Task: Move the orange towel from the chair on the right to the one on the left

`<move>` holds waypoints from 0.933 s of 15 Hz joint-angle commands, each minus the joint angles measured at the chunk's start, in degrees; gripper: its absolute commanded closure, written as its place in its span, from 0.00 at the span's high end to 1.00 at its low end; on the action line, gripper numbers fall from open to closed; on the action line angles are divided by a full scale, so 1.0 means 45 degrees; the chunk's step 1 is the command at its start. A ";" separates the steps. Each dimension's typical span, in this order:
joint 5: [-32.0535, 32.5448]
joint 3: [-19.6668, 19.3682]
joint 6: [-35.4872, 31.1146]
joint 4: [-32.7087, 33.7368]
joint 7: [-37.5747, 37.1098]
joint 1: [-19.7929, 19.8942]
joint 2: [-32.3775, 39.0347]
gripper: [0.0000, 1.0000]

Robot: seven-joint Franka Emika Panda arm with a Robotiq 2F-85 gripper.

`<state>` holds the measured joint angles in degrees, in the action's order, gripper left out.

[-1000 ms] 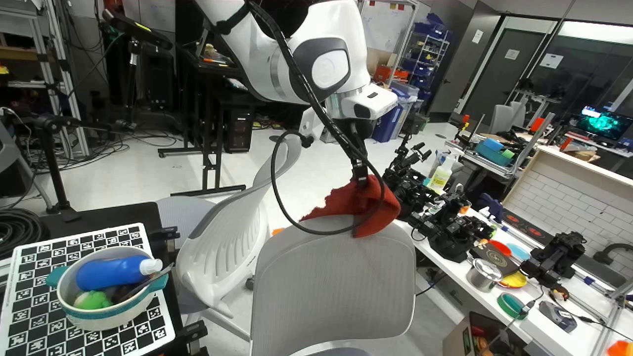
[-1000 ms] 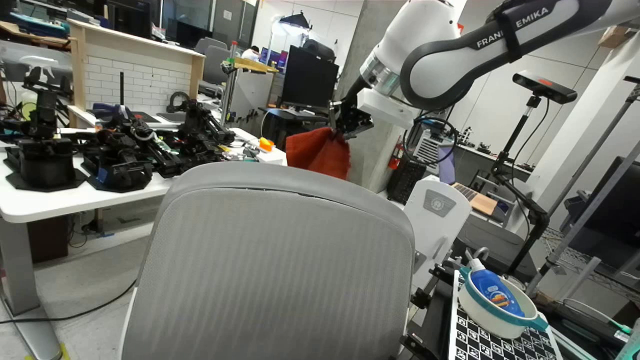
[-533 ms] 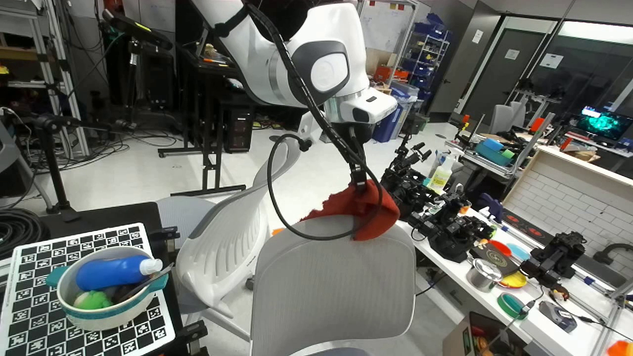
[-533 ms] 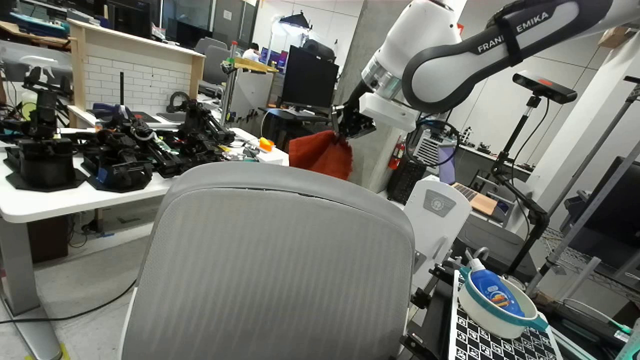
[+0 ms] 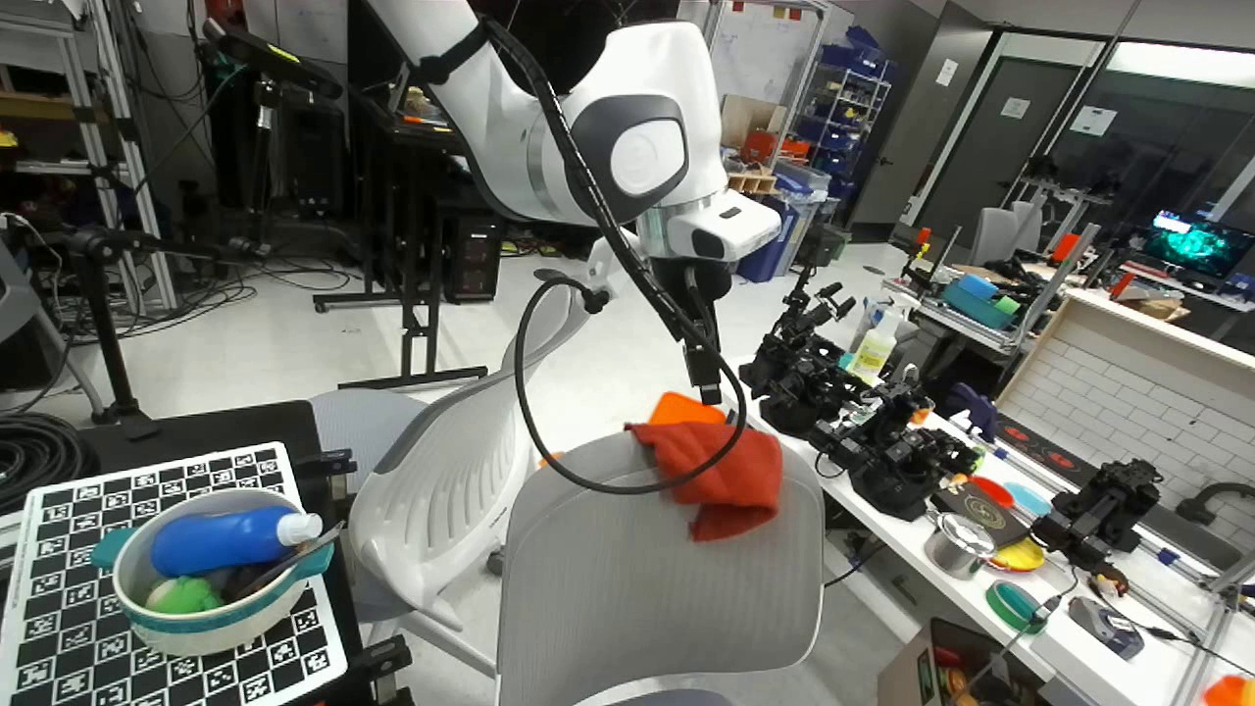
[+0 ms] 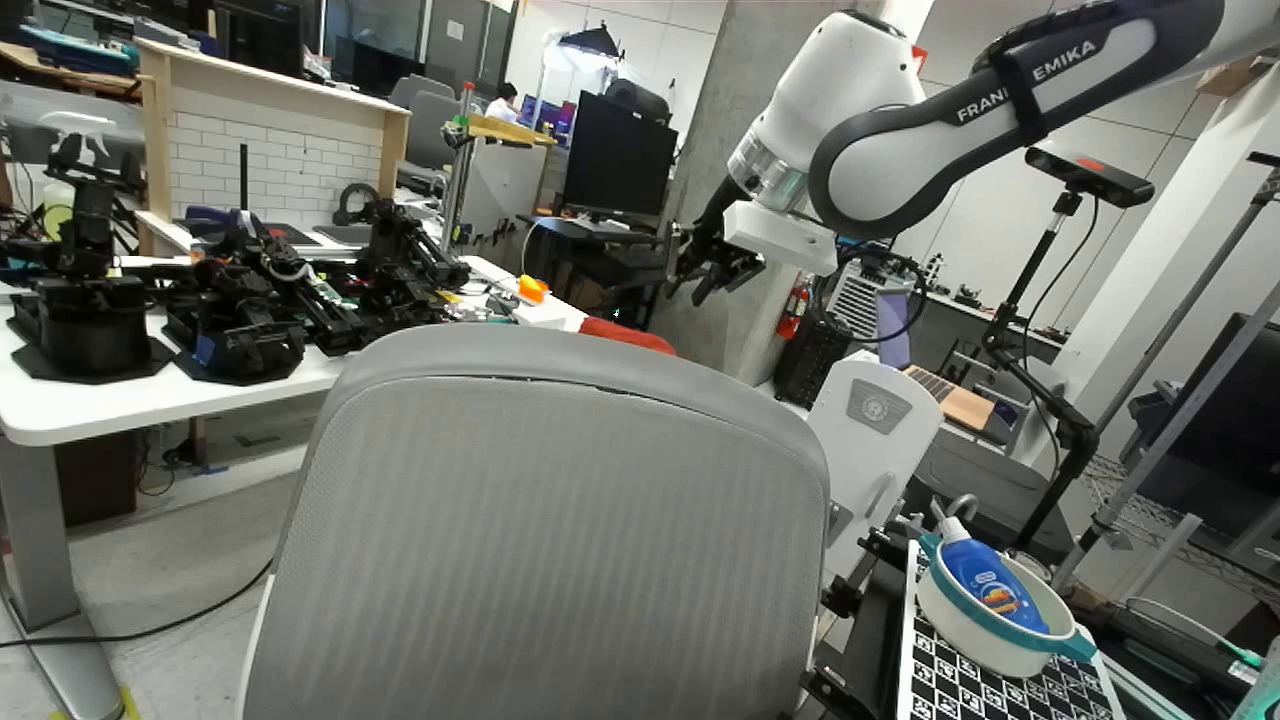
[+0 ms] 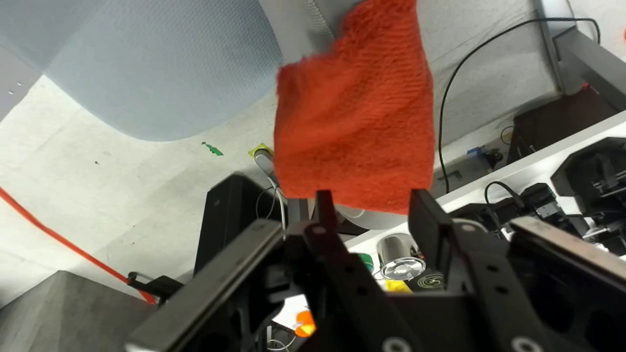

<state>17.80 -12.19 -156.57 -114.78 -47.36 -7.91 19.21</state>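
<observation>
Chair [image 5: 627, 579] below, the gripper [image 7: 372, 199] hangs partly spread above the towel [image 5: 735, 480].

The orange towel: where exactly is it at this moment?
In an exterior view, the orange towel hangs at the top of the nearer grey chair's backrest, mostly right of its middle, below the open gripper.

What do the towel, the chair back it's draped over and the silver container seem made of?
Towel: matte terry-like cloth, by its fuzzy nap; fiber unclear. Chair back: probably matte mesh, given the fine ribbing. Silver container: likely polished metal, from bright reflections.
</observation>
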 commanded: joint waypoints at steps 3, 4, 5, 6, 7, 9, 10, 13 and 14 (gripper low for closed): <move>0.0289 -0.0121 0.0515 -0.0080 -0.0037 -0.0168 -0.0319 0.92; 0.0240 -0.0066 0.0588 -0.0030 0.0087 -0.0120 -0.0319 0.98; 0.0132 0.0043 0.0690 0.0021 0.0302 -0.0057 -0.0327 1.00; -0.0104 0.0272 0.0853 0.0092 0.0743 0.0065 -0.0346 1.00; -0.0506 0.0618 0.1101 0.0160 0.1422 0.0255 -0.0386 1.00; -0.1332 0.1195 0.1613 0.0342 0.2751 0.0473 -0.0449 1.00; -0.1909 0.1537 0.2002 0.0461 0.3593 0.0599 -0.0495 1.00; -0.3684 0.2416 0.3833 0.1004 0.6144 0.0907 -0.0629 1.00; -0.3870 0.2494 0.4575 0.1268 0.6545 0.0902 -0.0664 1.00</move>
<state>5.20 -3.91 -144.41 -111.82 -26.30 -5.74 17.59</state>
